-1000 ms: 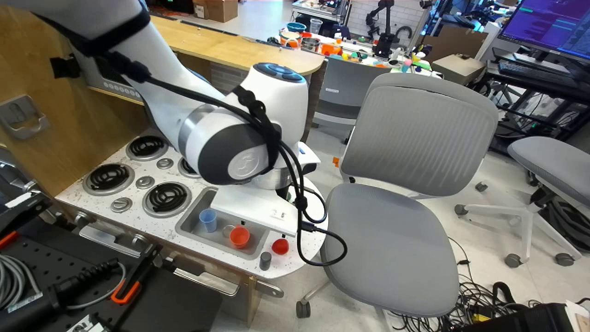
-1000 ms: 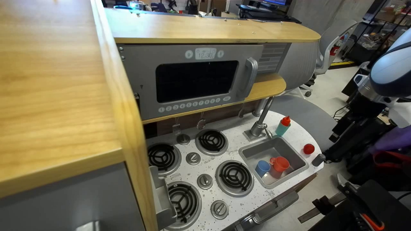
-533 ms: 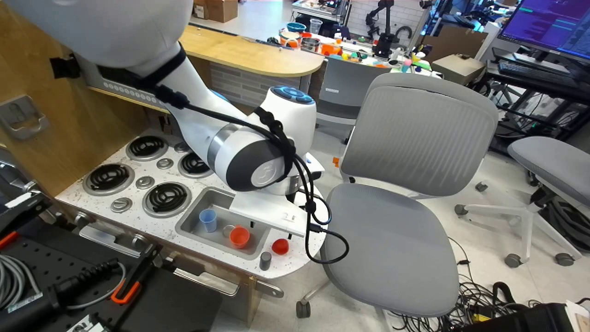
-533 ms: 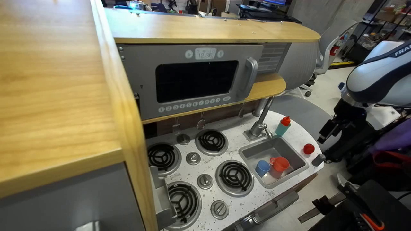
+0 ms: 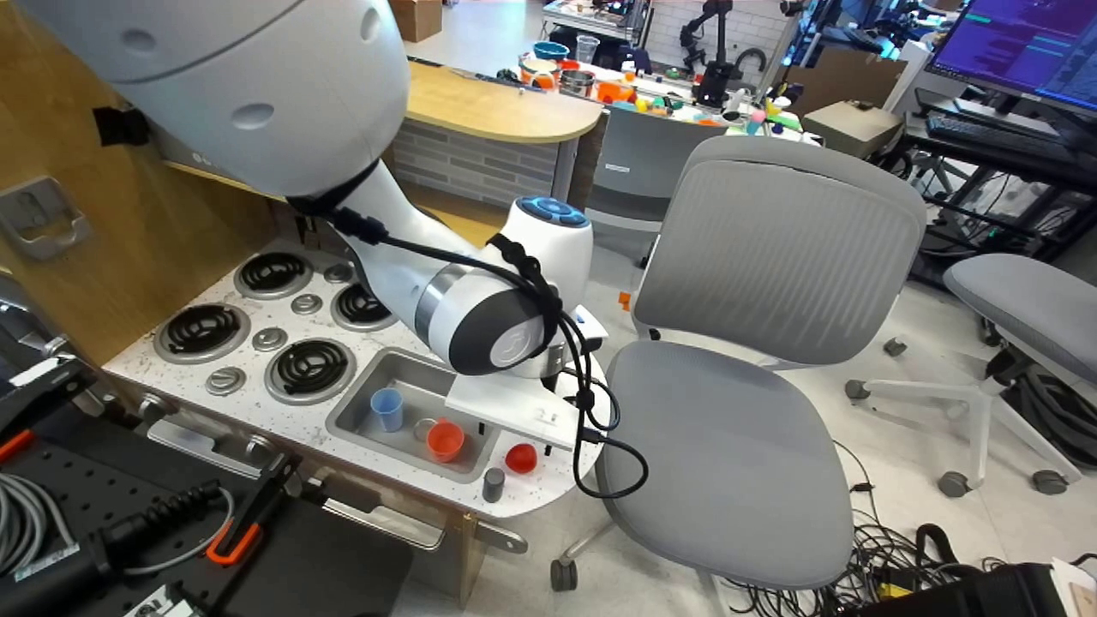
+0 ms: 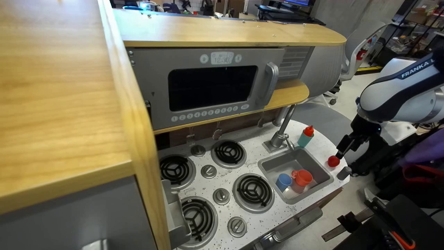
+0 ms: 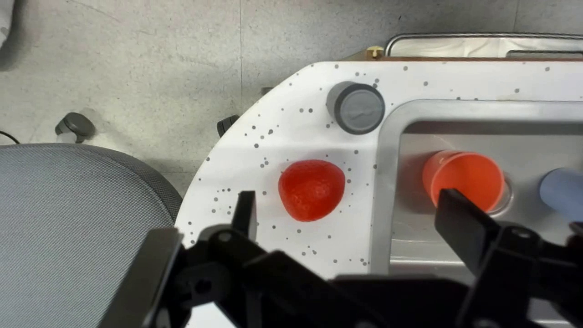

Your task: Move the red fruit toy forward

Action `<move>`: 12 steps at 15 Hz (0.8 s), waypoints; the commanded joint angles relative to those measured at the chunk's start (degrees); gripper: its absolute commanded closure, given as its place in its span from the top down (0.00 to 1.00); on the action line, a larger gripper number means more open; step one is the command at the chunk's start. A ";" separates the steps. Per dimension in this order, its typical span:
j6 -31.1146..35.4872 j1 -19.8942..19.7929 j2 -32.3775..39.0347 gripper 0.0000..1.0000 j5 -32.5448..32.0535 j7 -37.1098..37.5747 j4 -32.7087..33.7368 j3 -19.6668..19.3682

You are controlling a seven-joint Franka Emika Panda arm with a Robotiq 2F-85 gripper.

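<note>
The red fruit toy (image 7: 312,190) lies on the white speckled counter, left of the sink in the wrist view. It also shows in both exterior views (image 5: 521,458) (image 6: 333,161). My gripper (image 7: 348,201) is open and empty. In the wrist view its fingers stand wide apart, one left of the fruit and one over the sink side, with the fruit nearer the left finger. In an exterior view the gripper (image 6: 340,154) is just above and beside the fruit; whether it touches is not clear. Only the fingertips show below the white wrist part in an exterior view (image 5: 515,439).
The sink (image 7: 382,218) holds an orange-red cup (image 7: 469,182) and a blue cup (image 7: 562,191). A grey cylinder (image 7: 362,109) stands near the fruit by the counter's curved edge. A faucet (image 6: 279,137) and a red-topped bottle (image 6: 305,139) stand behind. A grey chair (image 5: 728,480) is beside the counter.
The arm has swung in over the sink end of the counter and lowered, bringing the gripper close to the fruit. The fruit and cups have not moved.
</note>
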 commanded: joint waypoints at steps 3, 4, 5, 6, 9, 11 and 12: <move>-4.02 0.00 5.42 1.00 -2.12 1.55 8.21 -1.56; -4.44 -0.09 6.04 1.00 -2.41 1.47 9.19 -1.73; -4.79 -0.19 6.65 1.00 -2.58 1.38 10.22 -1.81; -5.03 -0.29 7.27 1.00 -2.64 1.21 11.05 -1.74; -5.72 -0.44 8.88 1.00 -2.86 0.76 12.97 -1.19; -6.22 -0.16 10.09 1.00 -2.98 0.86 13.87 -1.02; -6.27 0.05 10.75 1.00 -3.13 0.96 14.28 -1.04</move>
